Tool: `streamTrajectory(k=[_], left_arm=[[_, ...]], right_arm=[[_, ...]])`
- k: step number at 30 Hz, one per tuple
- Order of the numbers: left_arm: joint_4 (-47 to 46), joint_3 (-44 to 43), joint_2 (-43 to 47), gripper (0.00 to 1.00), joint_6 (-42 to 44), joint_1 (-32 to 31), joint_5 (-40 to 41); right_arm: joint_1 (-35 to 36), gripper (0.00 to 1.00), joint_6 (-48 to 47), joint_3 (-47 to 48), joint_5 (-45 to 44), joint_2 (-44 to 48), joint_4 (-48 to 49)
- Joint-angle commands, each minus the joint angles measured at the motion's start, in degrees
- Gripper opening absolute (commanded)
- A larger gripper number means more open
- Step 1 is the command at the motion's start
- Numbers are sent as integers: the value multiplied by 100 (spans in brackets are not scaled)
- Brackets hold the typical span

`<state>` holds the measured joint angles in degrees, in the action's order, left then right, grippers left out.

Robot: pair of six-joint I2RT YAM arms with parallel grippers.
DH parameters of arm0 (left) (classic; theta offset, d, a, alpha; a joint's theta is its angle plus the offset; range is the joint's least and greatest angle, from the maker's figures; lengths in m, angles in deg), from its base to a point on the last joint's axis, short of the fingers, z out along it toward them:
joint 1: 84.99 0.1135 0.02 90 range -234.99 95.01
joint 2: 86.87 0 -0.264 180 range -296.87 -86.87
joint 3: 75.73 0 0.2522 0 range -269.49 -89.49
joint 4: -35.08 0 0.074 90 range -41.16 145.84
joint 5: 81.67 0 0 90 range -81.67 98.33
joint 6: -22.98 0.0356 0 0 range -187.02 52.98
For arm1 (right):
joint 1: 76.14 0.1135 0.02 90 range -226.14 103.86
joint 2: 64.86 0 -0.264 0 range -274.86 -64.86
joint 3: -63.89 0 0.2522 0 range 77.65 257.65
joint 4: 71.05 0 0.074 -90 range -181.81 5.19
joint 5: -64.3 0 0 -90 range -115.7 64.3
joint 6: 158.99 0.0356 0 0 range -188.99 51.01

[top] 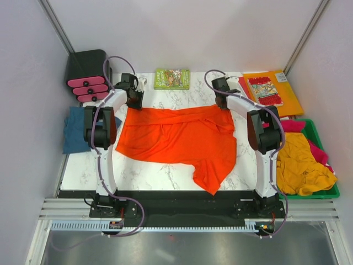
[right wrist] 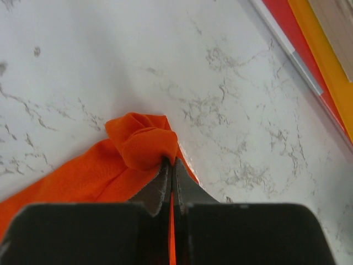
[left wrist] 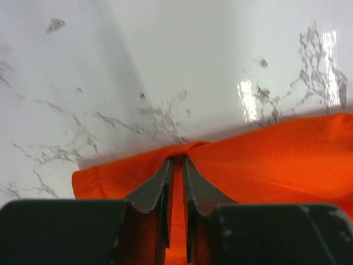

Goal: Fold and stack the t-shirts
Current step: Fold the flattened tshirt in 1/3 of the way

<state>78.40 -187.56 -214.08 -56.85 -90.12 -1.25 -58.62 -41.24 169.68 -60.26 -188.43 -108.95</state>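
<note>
The orange-red t-shirt (top: 182, 138) lies spread on the marble table, its far edge stretched between both grippers. My left gripper (top: 134, 102) is shut on the shirt's far left corner (left wrist: 132, 171); the cloth shows pinched between its fingertips (left wrist: 177, 161). My right gripper (top: 223, 104) is shut on the far right corner, where the cloth bunches into a lump (right wrist: 144, 141). A teal-blue shirt (top: 74, 130) lies at the table's left edge. Mustard-yellow (top: 300, 163) and magenta-pink (top: 292, 127) shirts fill the green bin.
A green bin (top: 319, 193) stands at the right. An orange folder with a comic book (top: 273, 91) lies at the back right. A green book (top: 172, 78) lies at the back middle. A black chest with pink drawers (top: 88, 77) sits at the back left.
</note>
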Motion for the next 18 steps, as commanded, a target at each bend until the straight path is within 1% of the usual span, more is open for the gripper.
streamTrajectory(k=[1, 2, 6, 8, 10, 11, 12, 13, 14, 15, 16, 17, 18], left_arm=[[340, -651, -435, 18, -226, -6, 202], [357, -749, -505, 19, -261, -15, 220], [515, -1293, -926, 19, -358, -6, 352], [568, -1654, -1041, 21, -402, -15, 422], [568, -1804, -1025, 29, -428, -15, 396], [560, -1804, -946, 33, -446, -15, 274], [499, -1769, -849, 41, -464, -15, 229], [272, -1543, -483, 44, -525, -15, 177], [87, -1367, -262, 48, -560, -15, 63], [-80, -1165, -42, 55, -578, -15, -16], [-221, -849, 386, 58, -604, -23, -78], [-301, -751, 539, 61, -613, -32, -122], [-293, -697, 697, 61, -604, -58, -123]], right_arm=[[-178, 0, -85, 727, -164, -343, -266], [-239, 0, -94, 990, -173, -500, -380], [-381, 1, -129, 1554, -77, -835, -556], [-451, 2, -164, 1905, -42, -1020, -644], [-469, 5, -217, 1994, 134, -968, -636], [-460, 8, -235, 1916, 230, -863, -444], [-442, 16, -252, 1759, 353, -697, -260], [-399, 23, -365, 1322, 580, -260, 12], [-285, 33, -427, 1144, 652, -38, 467], [-232, 46, -463, 1064, 670, 156, 550], [-153, 51, -550, 1071, 610, 401, 542], [4, 59, -568, 1115, 583, 499, 420], [67, 61, -577, 1115, 574, 587, 349]])
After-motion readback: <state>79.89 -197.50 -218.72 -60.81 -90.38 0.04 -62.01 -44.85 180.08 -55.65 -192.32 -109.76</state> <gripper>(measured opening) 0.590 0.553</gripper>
